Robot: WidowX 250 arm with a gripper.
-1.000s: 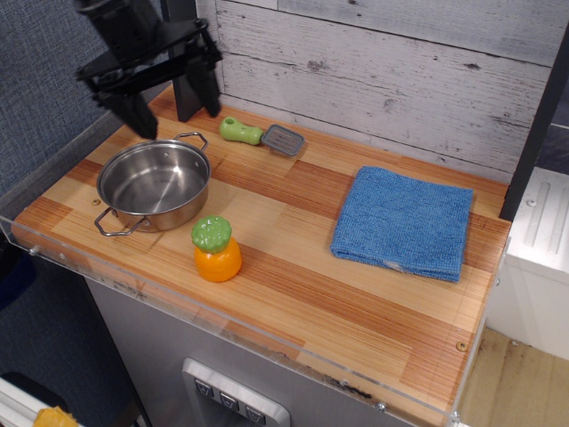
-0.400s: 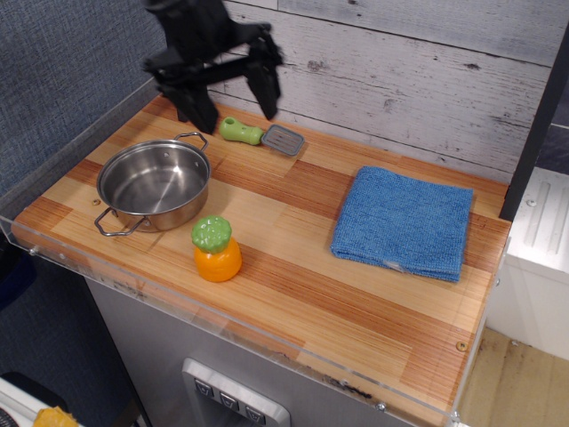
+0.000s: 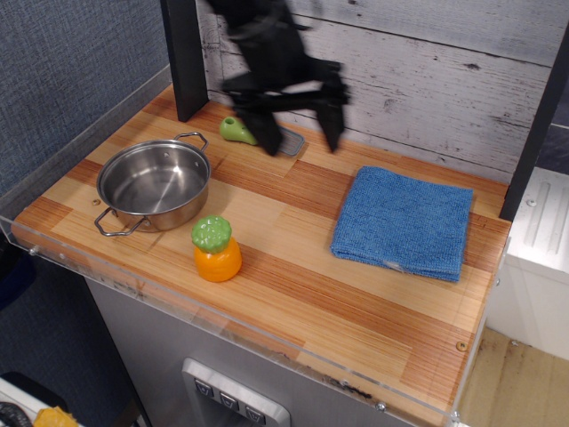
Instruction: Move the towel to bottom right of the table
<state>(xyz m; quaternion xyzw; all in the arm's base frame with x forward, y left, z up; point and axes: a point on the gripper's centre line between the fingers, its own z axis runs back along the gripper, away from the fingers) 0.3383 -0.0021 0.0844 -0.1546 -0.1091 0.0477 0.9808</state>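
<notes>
Black claw hangs spread wide, empty, touching nothing.

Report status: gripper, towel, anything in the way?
Gripper open, empty, above the table's back edge. Towel flat, untouched, right side. Nothing between them.

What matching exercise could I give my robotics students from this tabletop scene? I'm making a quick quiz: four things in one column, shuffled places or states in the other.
Things
1. towel
2. steel pot
3. orange toy fruit
4. gripper

Places or states
A. standing upright just in front of the pot
B. open, in the air near the back wall
C. lying flat on the right side of the table
D. empty, on the left side of the table

Pairs: 1-C, 2-D, 3-A, 4-B
</notes>
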